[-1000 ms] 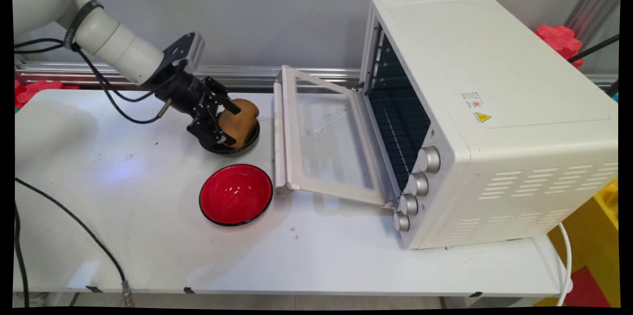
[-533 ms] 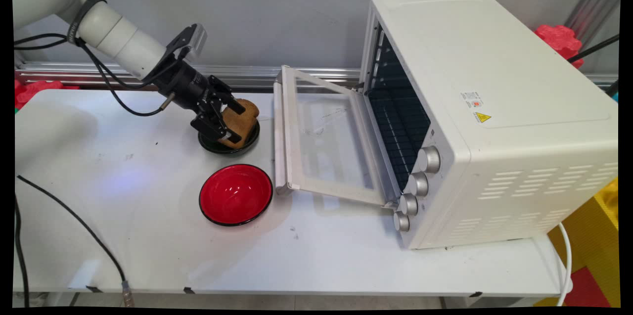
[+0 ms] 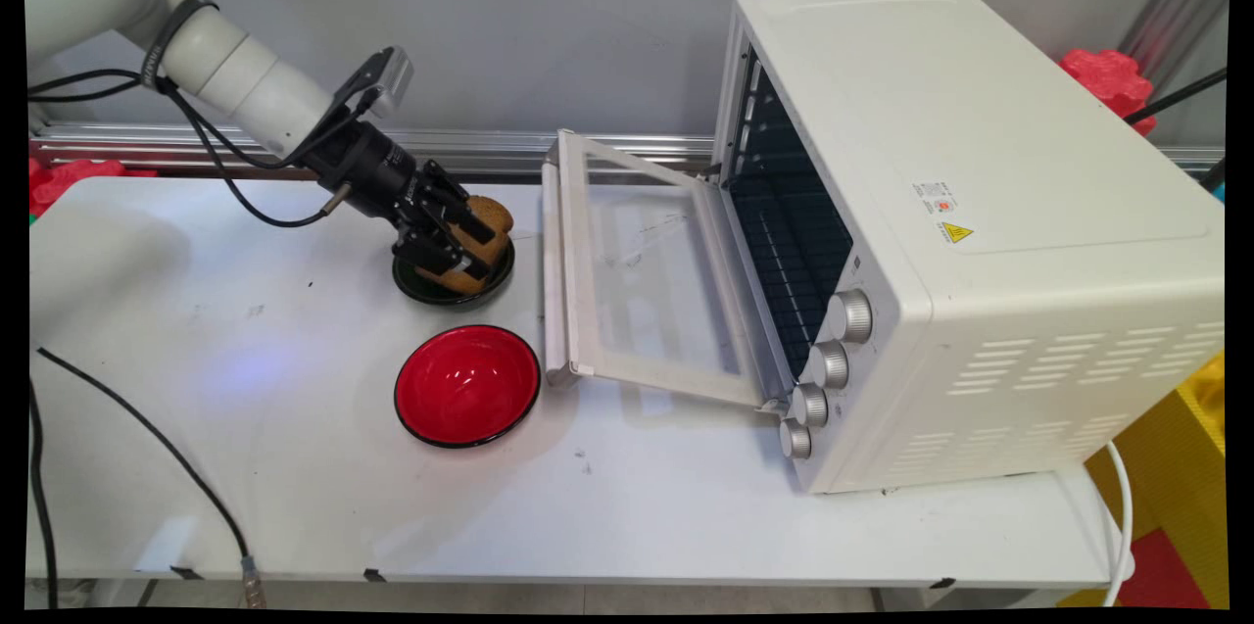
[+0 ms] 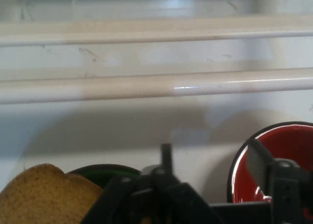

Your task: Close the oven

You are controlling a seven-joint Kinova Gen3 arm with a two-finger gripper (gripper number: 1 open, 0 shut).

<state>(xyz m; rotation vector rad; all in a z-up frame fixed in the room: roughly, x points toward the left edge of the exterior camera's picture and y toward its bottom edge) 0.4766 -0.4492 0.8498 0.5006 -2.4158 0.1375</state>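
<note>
My jaws are open near the slice of toast (image 3: pixel 480 237) standing in the dark plate (image 3: pixel 498 277) beside the red bowl (image 3: pixel 467 385) (light, stiff, crumbly, so best pinched gently across its flat faces).

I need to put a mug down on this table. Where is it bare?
Bare: the white table left of the red bowl, and its front strip. Crowded: black gripper, toast slice, dark plate, open white oven door.
</note>
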